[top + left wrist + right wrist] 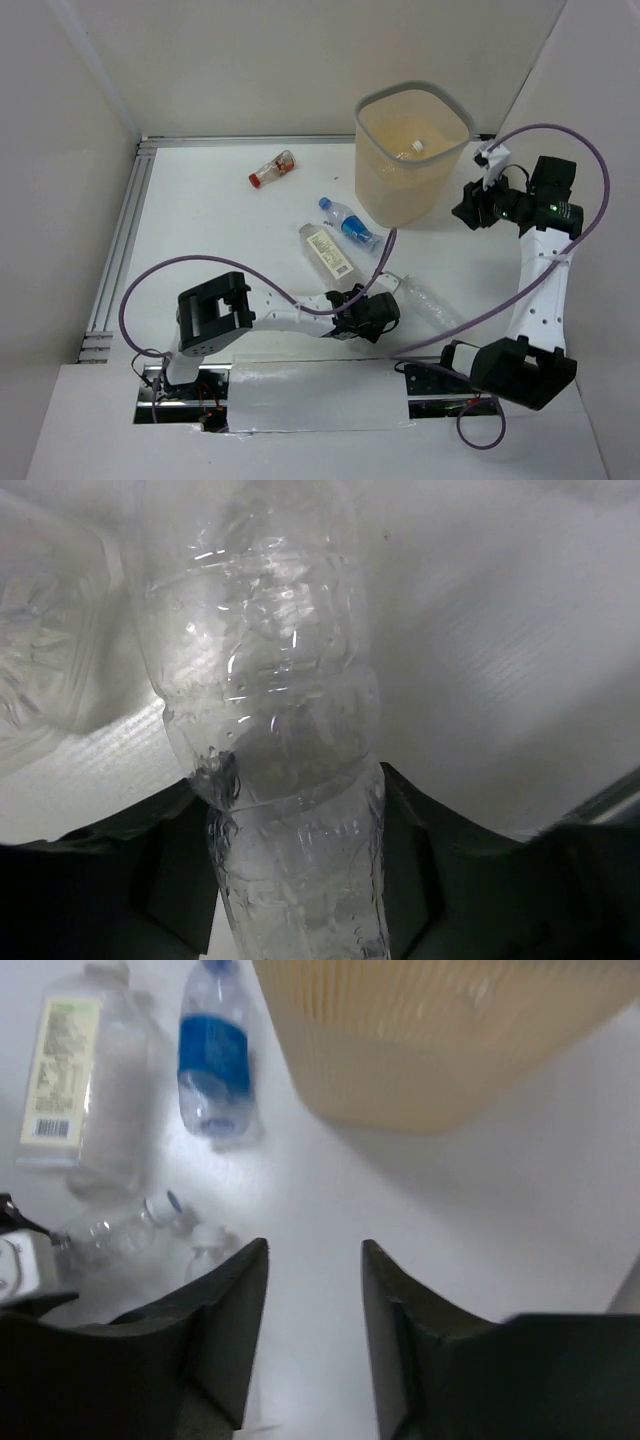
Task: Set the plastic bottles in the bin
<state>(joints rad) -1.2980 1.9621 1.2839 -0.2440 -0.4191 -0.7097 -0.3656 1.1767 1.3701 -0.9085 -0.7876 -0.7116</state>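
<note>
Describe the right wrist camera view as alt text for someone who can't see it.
The right gripper is open and empty above the white table. Beyond it, the beige bin fills the upper right. A blue-labelled bottle and a white-labelled bottle lie to its left, with small clear bottles at lower left.
</note>
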